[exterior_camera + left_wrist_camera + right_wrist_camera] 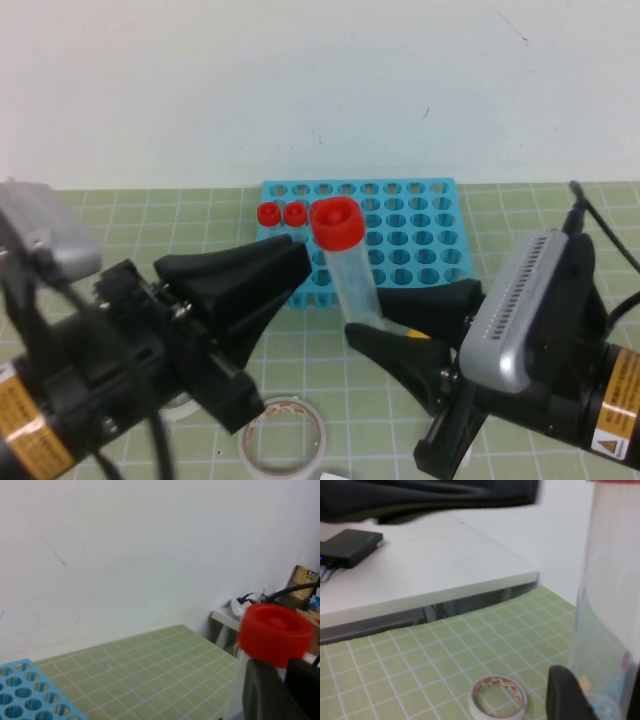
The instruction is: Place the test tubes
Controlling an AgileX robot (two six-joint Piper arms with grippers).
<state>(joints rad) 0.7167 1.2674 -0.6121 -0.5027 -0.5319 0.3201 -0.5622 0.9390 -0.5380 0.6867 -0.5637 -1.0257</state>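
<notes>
- Here, the right gripper (368,322) is clamped on the lower end of one tube (352,275), just in front of the rack (420,235), at its near edge.
- The left gripper (298,265) sits just left of that tube, also before the rack's near edge. Whether it is open or closed I cannot tell.
- The tube is clear and slightly tilted. Its wide red cap (337,222) overlaps the rack's left part in the high view.
- Tubes: three in all. One is held, and two seated tubes (268,213) stand near the rack's far-left corner, red caps up.
- Rack: one, blue, with many round holes.
- Tape roll (283,435): one, lying on the green gridded mat (560,215), well nearer than the rack.
</notes>
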